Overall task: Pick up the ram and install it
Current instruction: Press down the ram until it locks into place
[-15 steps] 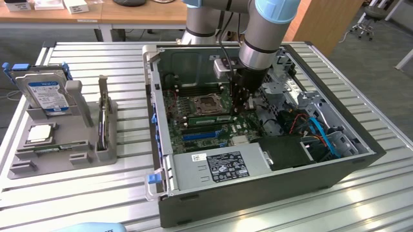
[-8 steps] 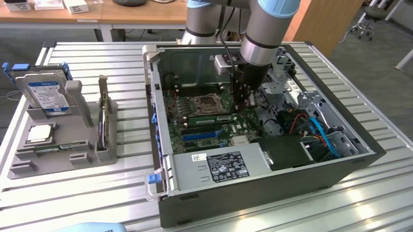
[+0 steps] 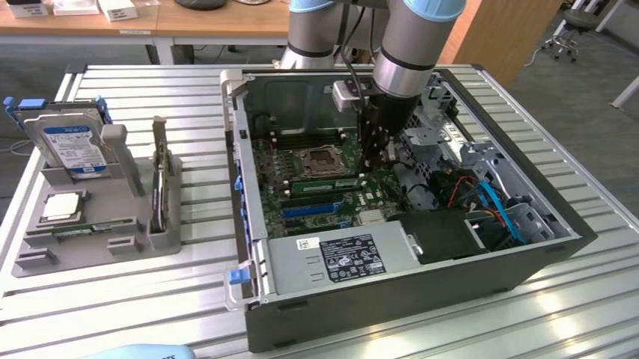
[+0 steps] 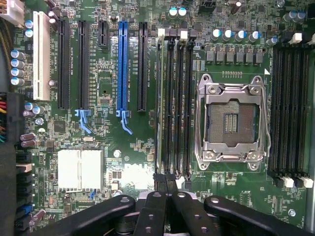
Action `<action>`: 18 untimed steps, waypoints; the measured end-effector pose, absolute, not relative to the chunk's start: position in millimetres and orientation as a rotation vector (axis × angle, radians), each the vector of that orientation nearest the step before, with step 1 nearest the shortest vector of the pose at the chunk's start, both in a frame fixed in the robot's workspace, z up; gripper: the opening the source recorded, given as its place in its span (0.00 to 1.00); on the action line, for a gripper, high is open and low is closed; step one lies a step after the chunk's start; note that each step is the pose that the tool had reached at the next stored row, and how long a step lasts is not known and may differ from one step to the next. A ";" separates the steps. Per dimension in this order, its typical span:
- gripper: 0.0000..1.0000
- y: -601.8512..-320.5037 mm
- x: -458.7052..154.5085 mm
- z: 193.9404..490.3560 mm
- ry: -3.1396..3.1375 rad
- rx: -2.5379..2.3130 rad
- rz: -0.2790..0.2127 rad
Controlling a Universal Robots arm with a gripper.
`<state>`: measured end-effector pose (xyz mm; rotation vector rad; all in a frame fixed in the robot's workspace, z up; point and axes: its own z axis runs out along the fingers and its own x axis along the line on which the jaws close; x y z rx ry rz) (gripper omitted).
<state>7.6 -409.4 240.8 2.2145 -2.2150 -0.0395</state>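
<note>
while gripper (image 4: 165,194) sits fingers pressed together over motherboard (image 4: 108,93), ram (image 4: 160,98) stands on edge in memory slot beside cpu socket (image 4: 231,120). judged light, stiff, fragile; best taken by long bare edges, off chips.

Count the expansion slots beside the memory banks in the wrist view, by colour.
White slot: 1
Blue slot: 1
Black slots: 4 (3 long, 1 short)
Total: 6
</note>
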 end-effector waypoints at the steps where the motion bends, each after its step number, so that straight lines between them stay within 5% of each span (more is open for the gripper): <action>1: 0.10 -409.5 7.6 240.8 -2.215 2.214 -0.039; 18: 0.10 -409.4 -16.4 240.8 -2.215 2.214 -0.039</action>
